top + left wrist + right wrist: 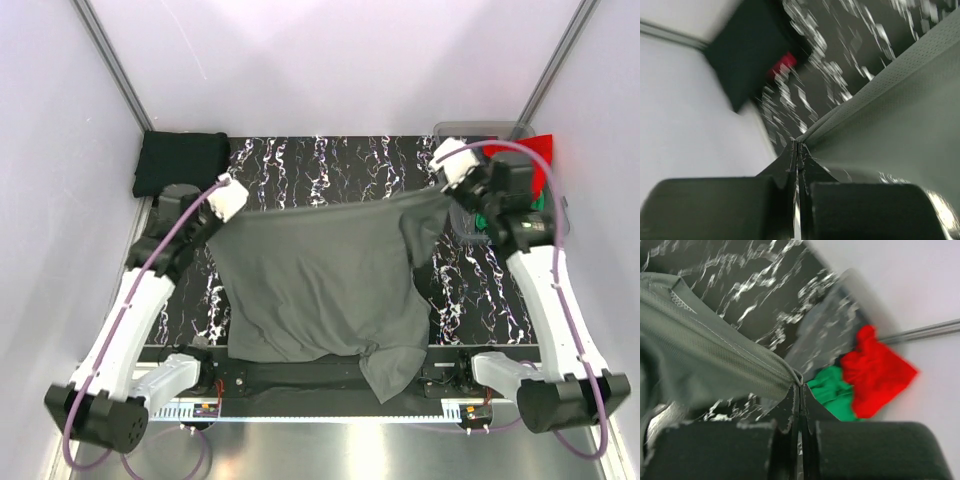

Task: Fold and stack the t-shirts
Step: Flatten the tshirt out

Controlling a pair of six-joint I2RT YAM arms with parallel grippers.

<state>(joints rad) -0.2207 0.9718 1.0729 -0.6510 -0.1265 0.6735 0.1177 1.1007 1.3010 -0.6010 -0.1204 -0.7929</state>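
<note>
A large dark grey t-shirt (320,280) hangs stretched between both arms above the black marbled table (330,160), its lower part draping over the near edge. My left gripper (798,145) is shut on the shirt's left top corner (890,115). My right gripper (800,382) is shut on the right top corner (715,355). A black folded t-shirt (180,160) lies at the far left corner, also in the left wrist view (750,45). Red (875,370) and green (832,390) t-shirts sit in the bin at the far right.
A clear grey plastic bin (480,135) stands at the far right corner, holding the red cloth (538,160) and green cloth (487,222). White walls close in on both sides and the back. Metal posts rise at the back corners.
</note>
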